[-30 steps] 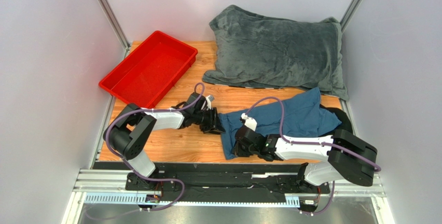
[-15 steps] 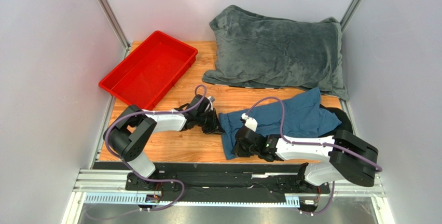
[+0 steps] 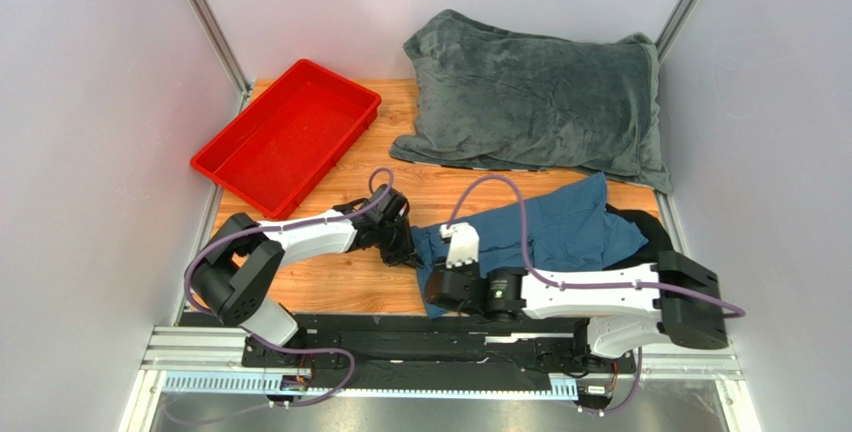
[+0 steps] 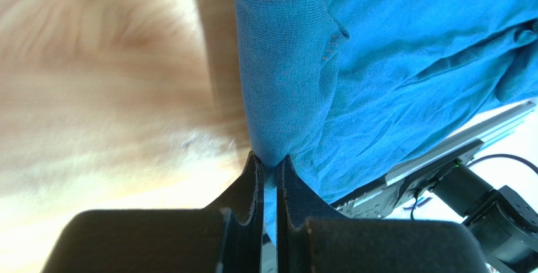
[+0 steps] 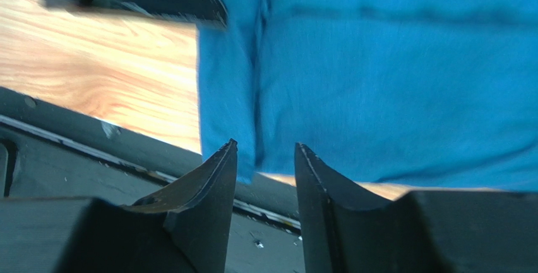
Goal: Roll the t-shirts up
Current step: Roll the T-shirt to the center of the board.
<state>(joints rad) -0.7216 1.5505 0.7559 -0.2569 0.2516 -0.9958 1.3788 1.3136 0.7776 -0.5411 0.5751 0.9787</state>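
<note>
Counter (image 3: pixel 340 287): wooden top. Everything you need sits on its near-right half.
Grey blanket (image 3: pixel 540 102): bulky plush heap along the far edge toward the far-right corner. Not your target, so leave it alone.
T-shirt (image 3: pixel 560 227): teal-blue and crumpled, spread from the middle of the near edge out toward the right edge, just in front of the blanket. Its right end lies over a dark item (image 3: pixel 655 227) that you cannot identify from here.
Handling: judge it light, limp and thin. It will sag, stretch and drag rather than slide as one piece. It is not fragile, and the knit should give the pads good friction. A single-layer pinch may slip or bunch, so take a folded edge or hem near a corner.
Red tray (image 3: pixel 285 137): at the far-left corner, well apart from the shirt.
Left claw (image 4: pixel 270 159): jaws nearly together, pinching a doubled fold at the shirt's left edge. Cloth stands up from between the fingers, so you have a hold there.
Right claw (image 5: pixel 265 150): jaws partly apart at the shirt's near-left corner by the near edge. The hem lies just past the tips, and nothing is between them as far as you can see.
Grip advice: get the second hold on that near hem, level with the first, so the edge turns evenly.
</note>
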